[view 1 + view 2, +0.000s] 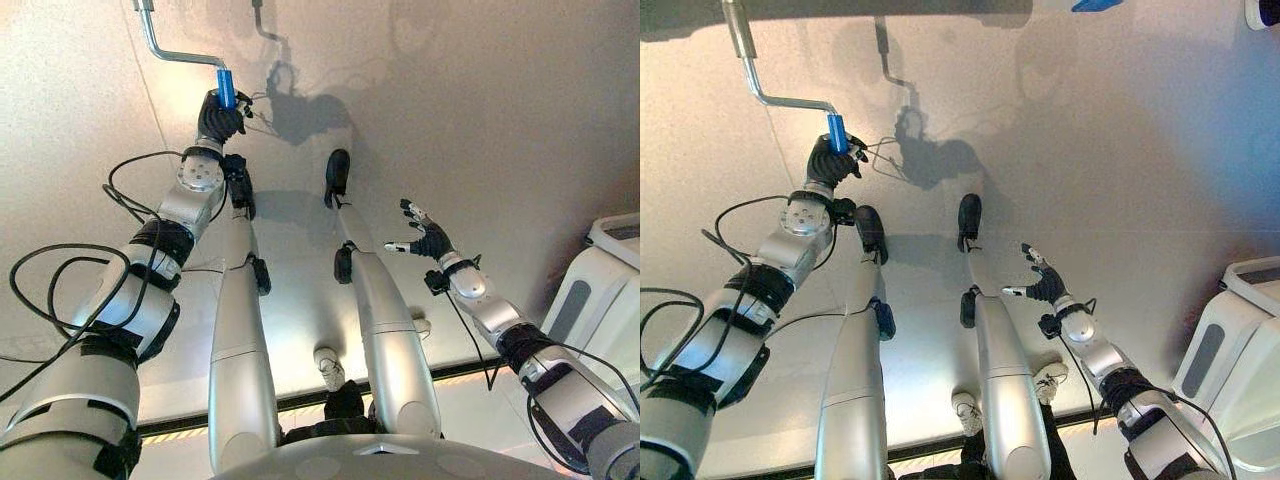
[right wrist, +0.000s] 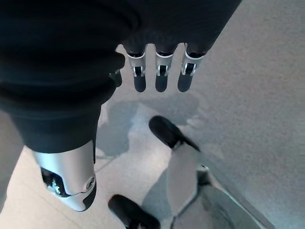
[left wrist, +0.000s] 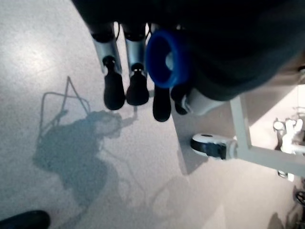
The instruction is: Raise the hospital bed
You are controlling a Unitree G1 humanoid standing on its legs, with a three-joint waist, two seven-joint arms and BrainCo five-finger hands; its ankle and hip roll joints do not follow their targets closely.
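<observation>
A bent metal crank [image 1: 180,57] reaches out from the bed at the upper left and ends in a blue handle [image 1: 226,88]. My left hand [image 1: 218,118] is at the end of a stretched arm, shut on that handle from below. In the left wrist view the handle's round blue end [image 3: 164,59] sits against the palm, with the fingers [image 3: 114,90] beside it. My right hand [image 1: 428,238] hangs open in the air over the floor at the right, away from the crank. Its fingers [image 2: 161,76] are straight and hold nothing.
A white piece of equipment [image 1: 600,290] stands at the right edge. The white bed frame [image 3: 248,143] and a caster wheel [image 3: 209,145] show past my left hand. A person's white shoes [image 1: 962,408] stand close behind me. The floor is pale and bare.
</observation>
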